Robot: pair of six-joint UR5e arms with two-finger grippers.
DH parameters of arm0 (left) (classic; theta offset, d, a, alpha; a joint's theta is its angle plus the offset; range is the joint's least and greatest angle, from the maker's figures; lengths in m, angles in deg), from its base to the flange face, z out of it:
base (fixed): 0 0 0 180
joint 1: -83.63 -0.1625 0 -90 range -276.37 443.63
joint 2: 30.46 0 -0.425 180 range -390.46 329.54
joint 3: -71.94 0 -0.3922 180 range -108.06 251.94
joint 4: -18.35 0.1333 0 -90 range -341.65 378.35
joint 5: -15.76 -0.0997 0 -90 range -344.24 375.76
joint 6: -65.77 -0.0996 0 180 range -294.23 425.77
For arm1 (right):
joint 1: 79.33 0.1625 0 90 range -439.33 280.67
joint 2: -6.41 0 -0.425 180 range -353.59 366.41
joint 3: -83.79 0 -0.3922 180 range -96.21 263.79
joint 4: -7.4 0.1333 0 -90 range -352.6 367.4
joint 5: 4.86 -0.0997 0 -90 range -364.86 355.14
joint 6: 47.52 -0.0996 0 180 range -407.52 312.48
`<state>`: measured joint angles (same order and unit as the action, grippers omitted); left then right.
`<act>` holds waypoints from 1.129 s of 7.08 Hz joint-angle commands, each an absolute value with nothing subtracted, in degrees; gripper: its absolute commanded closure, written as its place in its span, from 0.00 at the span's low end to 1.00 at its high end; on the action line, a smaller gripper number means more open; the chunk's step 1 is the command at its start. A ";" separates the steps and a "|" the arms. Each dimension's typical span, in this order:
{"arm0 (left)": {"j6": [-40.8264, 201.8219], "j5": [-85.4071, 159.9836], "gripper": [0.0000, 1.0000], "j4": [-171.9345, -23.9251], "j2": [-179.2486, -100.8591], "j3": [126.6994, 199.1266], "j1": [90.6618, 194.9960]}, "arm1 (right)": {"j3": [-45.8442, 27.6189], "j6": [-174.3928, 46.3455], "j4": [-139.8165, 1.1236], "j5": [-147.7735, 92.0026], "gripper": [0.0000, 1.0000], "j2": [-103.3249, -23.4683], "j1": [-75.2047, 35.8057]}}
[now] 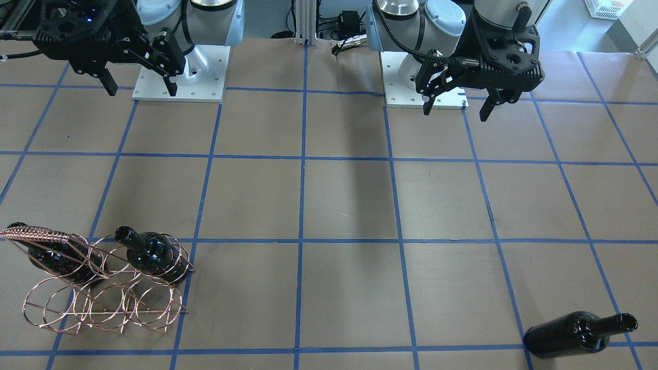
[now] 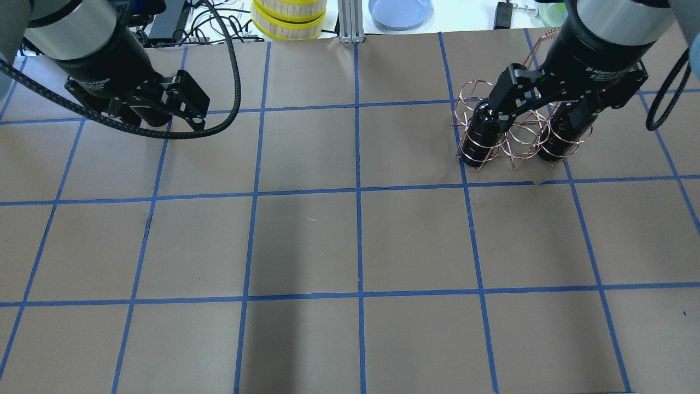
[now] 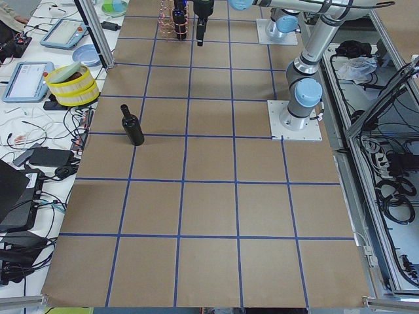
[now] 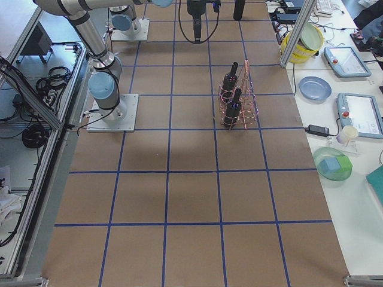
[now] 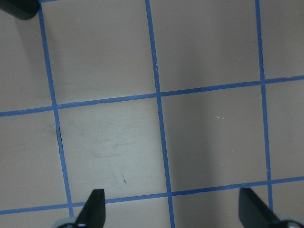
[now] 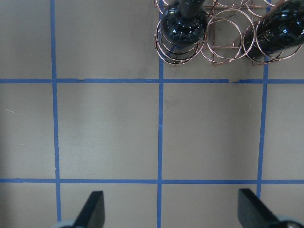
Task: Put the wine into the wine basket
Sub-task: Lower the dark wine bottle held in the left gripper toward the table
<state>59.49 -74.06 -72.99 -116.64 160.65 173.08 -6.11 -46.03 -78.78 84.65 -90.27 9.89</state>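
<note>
The wine bottle (image 1: 578,334), glossy black with no label, stands alone on the table on my left side; it also shows in the exterior left view (image 3: 132,125). The copper wire wine basket (image 1: 103,295) sits on my right side. Two identical bottles (image 1: 151,254) (image 1: 54,257) stand in its hoops. My left gripper (image 1: 455,113) is open and empty, raised near its base; its wrist view shows only a black edge of the bottle (image 5: 19,7). My right gripper (image 1: 141,92) is open and empty, raised, with the basket (image 6: 223,42) ahead of its fingertips.
The two arm base plates (image 1: 181,77) (image 1: 421,82) sit at the robot's edge of the table. Beyond the far edge are a yellow-rimmed stack (image 2: 289,16), a blue plate (image 2: 400,11) and cables. The brown tabletop carries a blue tape grid.
</note>
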 commanded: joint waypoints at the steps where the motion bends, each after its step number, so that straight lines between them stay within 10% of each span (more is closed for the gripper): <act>1: 59.53 -74.77 0.00 -72.10 -116.42 160.80 173.02 | -6.12 -46.20 -78.99 84.26 0.00 -90.36 9.88; 8: 46.80 -75.32 0.03 -42.12 -125.44 160.18 156.35 | -6.12 -46.38 -79.00 84.26 0.00 -90.27 9.88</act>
